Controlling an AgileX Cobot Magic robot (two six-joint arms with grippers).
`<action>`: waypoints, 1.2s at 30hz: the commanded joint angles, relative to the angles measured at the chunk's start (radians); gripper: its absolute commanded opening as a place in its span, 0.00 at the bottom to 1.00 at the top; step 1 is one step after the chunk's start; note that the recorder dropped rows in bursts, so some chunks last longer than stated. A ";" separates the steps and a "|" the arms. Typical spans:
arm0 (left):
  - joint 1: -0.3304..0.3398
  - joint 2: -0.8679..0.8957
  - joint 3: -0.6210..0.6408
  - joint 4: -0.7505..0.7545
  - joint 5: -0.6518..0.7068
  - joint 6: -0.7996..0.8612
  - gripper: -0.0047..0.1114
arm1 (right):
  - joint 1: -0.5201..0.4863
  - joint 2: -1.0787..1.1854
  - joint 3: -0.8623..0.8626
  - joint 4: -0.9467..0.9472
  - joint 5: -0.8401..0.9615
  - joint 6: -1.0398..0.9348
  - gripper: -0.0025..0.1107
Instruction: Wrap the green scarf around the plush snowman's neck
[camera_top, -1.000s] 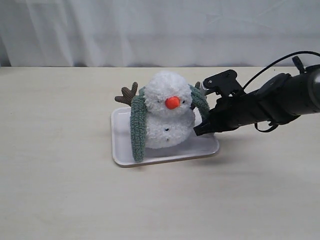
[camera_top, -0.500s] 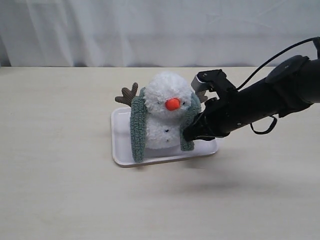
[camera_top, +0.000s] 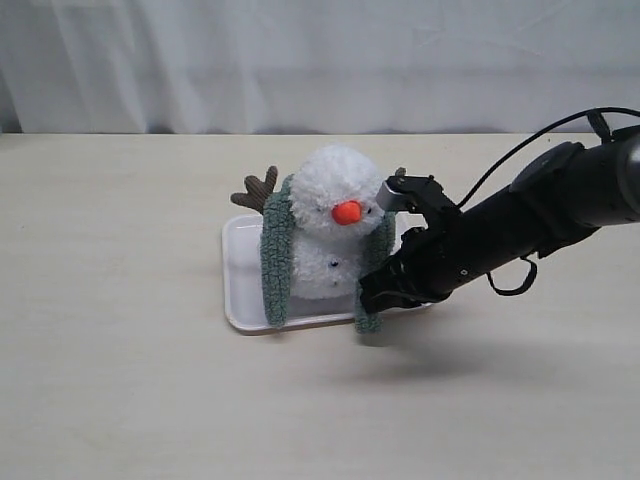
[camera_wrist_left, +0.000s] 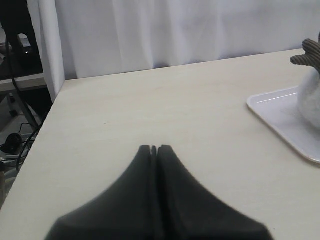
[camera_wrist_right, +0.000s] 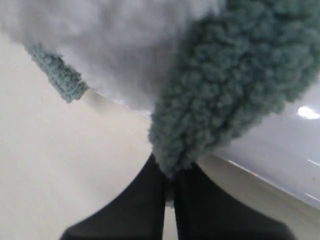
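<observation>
My right gripper (camera_top: 370, 298) was clamped on the scarf's (camera_top: 275, 255) right-hand end, low in the middle of the frame, at the tray's (camera_top: 240, 300) front edge. The scarf lay behind the snowman's (camera_top: 335, 180) neck (camera_top: 335, 233), both ends hanging down its front, long axes near upright, the left end free. The neck sat above and left of my grip, so I judged the held end must run up to the neck. My left gripper (camera_wrist_left: 154, 149) was closed on nothing, well apart from the tray; the right was nearer.
</observation>
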 joint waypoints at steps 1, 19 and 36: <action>-0.006 -0.002 0.002 -0.003 -0.012 0.000 0.04 | 0.001 0.000 -0.004 0.033 0.006 -0.048 0.06; -0.006 -0.002 0.002 -0.003 -0.012 0.000 0.04 | 0.001 0.000 -0.003 0.008 0.052 -0.039 0.07; -0.006 -0.002 0.002 -0.003 -0.012 0.000 0.04 | -0.001 -0.117 -0.004 -0.052 0.255 0.081 0.53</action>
